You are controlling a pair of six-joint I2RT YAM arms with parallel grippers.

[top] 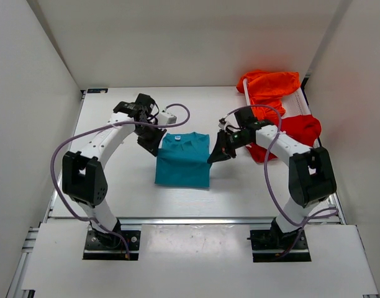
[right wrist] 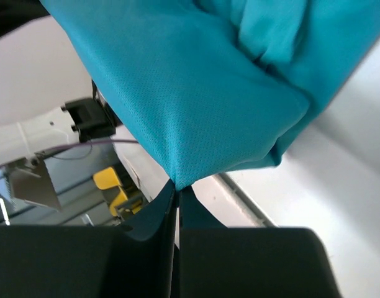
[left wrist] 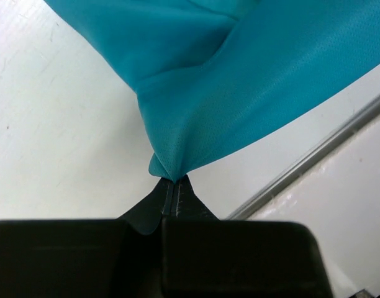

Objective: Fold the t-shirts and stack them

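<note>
Two sides of the soft teal-blue cloth t-shirt are pinched tight: my left gripper is clenched on its left side, my right gripper on its right. The shirt spreads as a folded rectangle mid-way across the white worktop. The red cloth t-shirt lies at the right edge, and the crumpled orange cloth t-shirt at the far right corner.

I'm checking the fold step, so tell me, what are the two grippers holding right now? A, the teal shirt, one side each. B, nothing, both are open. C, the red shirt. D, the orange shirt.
A: each wrist view shows cloth of the teal t-shirt pinched in closed fingertips, by the left gripper and by the right gripper, while the red t-shirt and orange t-shirt lie untouched at the far right.
</note>
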